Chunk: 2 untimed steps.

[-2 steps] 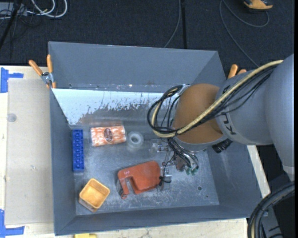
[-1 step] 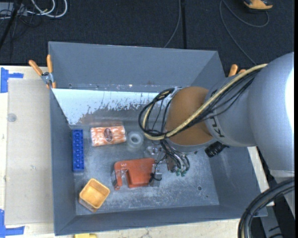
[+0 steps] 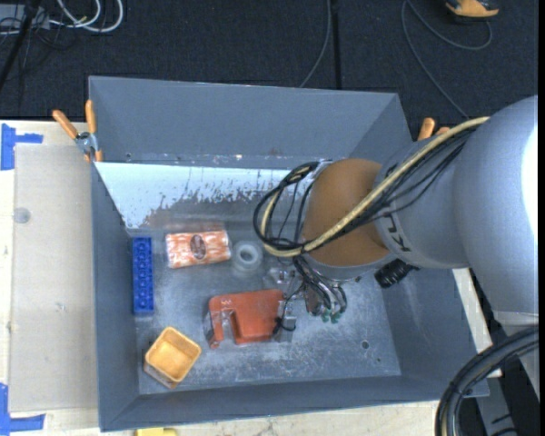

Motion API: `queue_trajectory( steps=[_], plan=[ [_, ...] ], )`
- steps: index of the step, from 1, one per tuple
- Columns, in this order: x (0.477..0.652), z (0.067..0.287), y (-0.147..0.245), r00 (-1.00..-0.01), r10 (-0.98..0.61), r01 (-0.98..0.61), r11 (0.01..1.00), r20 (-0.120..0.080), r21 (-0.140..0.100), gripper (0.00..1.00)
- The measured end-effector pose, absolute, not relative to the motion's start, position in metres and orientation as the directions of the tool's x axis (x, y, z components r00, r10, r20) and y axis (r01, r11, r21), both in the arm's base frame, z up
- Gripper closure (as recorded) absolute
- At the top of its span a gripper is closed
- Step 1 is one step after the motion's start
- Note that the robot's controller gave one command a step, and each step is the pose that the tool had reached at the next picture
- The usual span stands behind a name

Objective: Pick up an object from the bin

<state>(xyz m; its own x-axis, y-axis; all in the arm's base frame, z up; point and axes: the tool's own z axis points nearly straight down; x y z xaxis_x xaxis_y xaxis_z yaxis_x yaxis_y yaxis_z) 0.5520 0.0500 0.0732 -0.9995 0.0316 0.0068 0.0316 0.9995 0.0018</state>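
My gripper [image 3: 284, 319] hangs low in the middle of the bin, at the right end of a flat red-orange block [image 3: 243, 316] that lies on the floor. Whether it touches or holds the block cannot be made out, because the wrist hides part of the contact. Just behind the block sits a small clear tape roll [image 3: 246, 256]. Left of the roll lies an orange-and-white patterned packet [image 3: 198, 248].
A long blue studded brick [image 3: 143, 275] lies along the left wall. A yellow cup [image 3: 172, 355] sits in the front left corner. The arm with its orange cover and cables fills the bin's right half.
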Motion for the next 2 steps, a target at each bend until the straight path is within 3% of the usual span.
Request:
queue_trajectory(
  steps=[1, 2],
  plan=[
    [0.551, 0.111, 0.052, -1.000, 0.018, 0.018, 1.000, 0.009, 0.001, 1.00],
    [0.560, 0.170, 0.059, -1.000, -0.001, -0.001, 1.000, 0.014, 0.002, 1.00]
  ],
)
